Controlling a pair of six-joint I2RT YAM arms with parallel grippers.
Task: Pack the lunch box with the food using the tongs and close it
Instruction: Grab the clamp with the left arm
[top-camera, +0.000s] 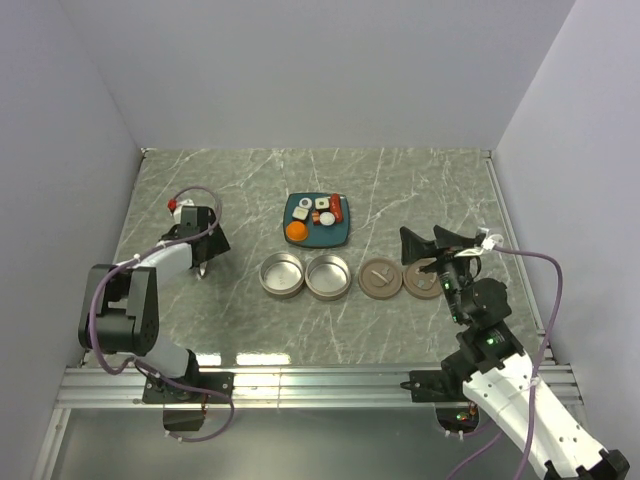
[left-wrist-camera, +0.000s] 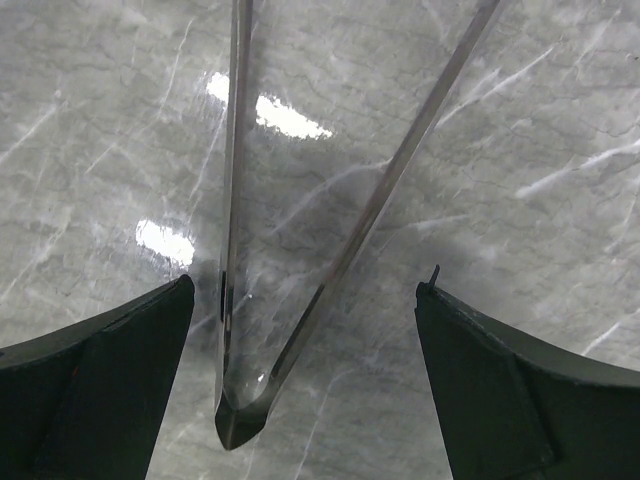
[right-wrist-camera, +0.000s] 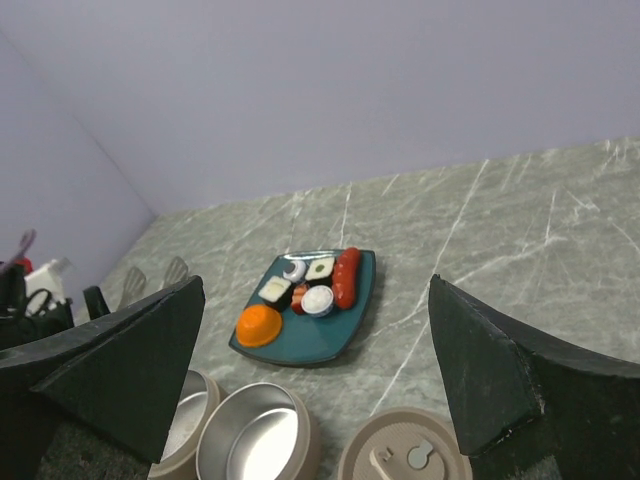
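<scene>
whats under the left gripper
The tongs lie on the marble table between the fingers of the open left gripper, joined end nearest the camera. Their tips run out of frame, and from above the gripper largely hides them.

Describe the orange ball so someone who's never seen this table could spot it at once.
Find the teal plate near the middle of the green marbled table, just behind the two open silver tins. The orange ball sits on the plate's corner nearest the left arm. It is the only plain orange piece; its neighbours are red sausages and white-and-black rolls.
</scene>
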